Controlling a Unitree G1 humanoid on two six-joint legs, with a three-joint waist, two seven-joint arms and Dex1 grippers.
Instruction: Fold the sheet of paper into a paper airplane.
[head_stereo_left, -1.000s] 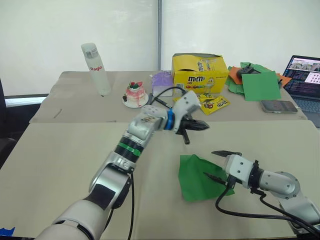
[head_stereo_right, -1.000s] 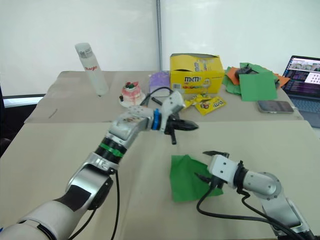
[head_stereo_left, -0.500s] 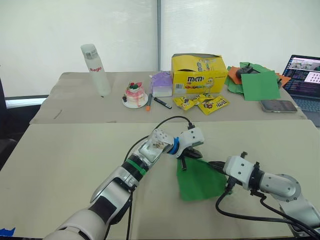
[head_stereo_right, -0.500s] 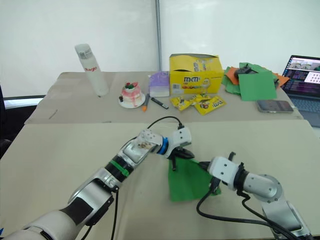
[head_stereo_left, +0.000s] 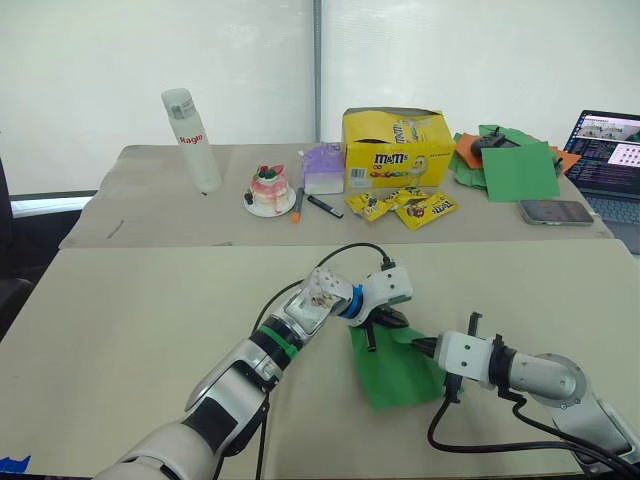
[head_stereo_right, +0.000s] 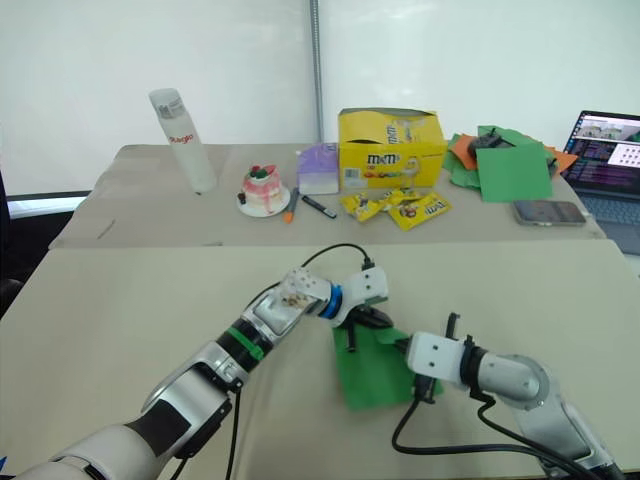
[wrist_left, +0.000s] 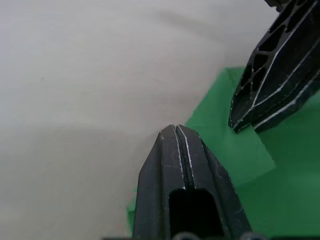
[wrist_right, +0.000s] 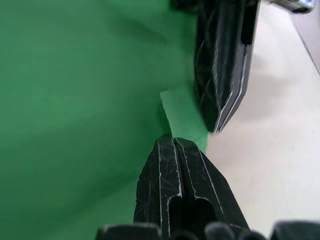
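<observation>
The sheet of paper (head_stereo_left: 400, 368) is bright green and lies partly folded on the near table, with a small flap (wrist_left: 235, 150) turned up at one corner. My left gripper (head_stereo_left: 370, 339) is shut, its tip pressing down on the sheet's far left edge. From the right, my right gripper (head_stereo_left: 421, 344) is also shut, and its tip rests on the sheet close to the left one. In the right wrist view the shut right gripper (wrist_right: 173, 142) meets the flap's edge, with the left gripper's fingers (wrist_right: 222, 65) just beyond. I cannot tell whether paper is pinched between either pair of fingers.
On the far table stand a yellow candy box (head_stereo_left: 393, 148), candy bags (head_stereo_left: 405, 205), a small cake on a plate (head_stereo_left: 270, 190), a white bottle (head_stereo_left: 192, 140), and a heap of green and orange sheets (head_stereo_left: 510, 160). A phone (head_stereo_left: 557, 212) and laptop (head_stereo_left: 610, 150) sit far right.
My left gripper came down from above the table onto the sheet's far edge. My right gripper closed and slid left over the sheet toward it.
</observation>
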